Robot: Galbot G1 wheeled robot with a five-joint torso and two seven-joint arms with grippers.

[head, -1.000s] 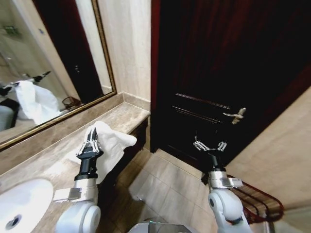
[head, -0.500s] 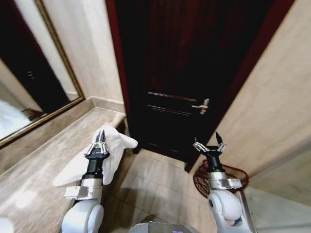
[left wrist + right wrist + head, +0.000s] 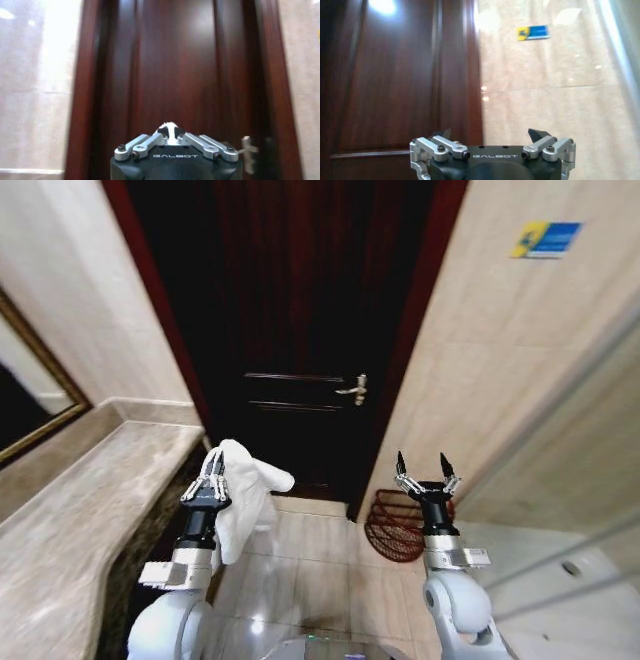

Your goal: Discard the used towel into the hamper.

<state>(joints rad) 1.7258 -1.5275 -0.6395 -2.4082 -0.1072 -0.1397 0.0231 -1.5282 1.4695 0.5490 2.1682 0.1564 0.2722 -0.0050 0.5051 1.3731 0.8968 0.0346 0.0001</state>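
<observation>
White cloth: the towel [image 3: 245,490] hangs from the left claw [image 3: 210,480], low and left of centre in the head view; the claw is clamped on it, and in the left wrist view a sliver of white shows pinched between the closed fingers [image 3: 170,135].
Left claw: held up in front of the robot, beside the edge of the stone tabletop [image 3: 90,510] that fills the lower left of the frame.
Right claw: the right claw [image 3: 422,473] stands low and right of centre, fingers spread apart and holding nothing; the right wrist view [image 3: 492,138] confirms the gap.
Hamper: the hamper [image 3: 395,525], a dark red-brown basket of open bars, sits on the tiled floor [image 3: 310,565] just behind the right claw, at the foot of the beige wall and beside the door frame.
Step in hand: carrying the towel toward the hamper. To do it well, I judge the left claw should come right over the basket's mouth before letting go, low enough that the loose cloth falls inside and does not drape over the rim; the basket sits between the towel and the idle right arm, which should be kept clear.
Door: a dark wooden door [image 3: 300,330] with a metal lever handle [image 3: 355,389] fills the upper centre.
Writing: "GALBOT" is printed on both claw bodies; a blue and yellow sign [image 3: 545,238] at upper right is too small to read.
</observation>
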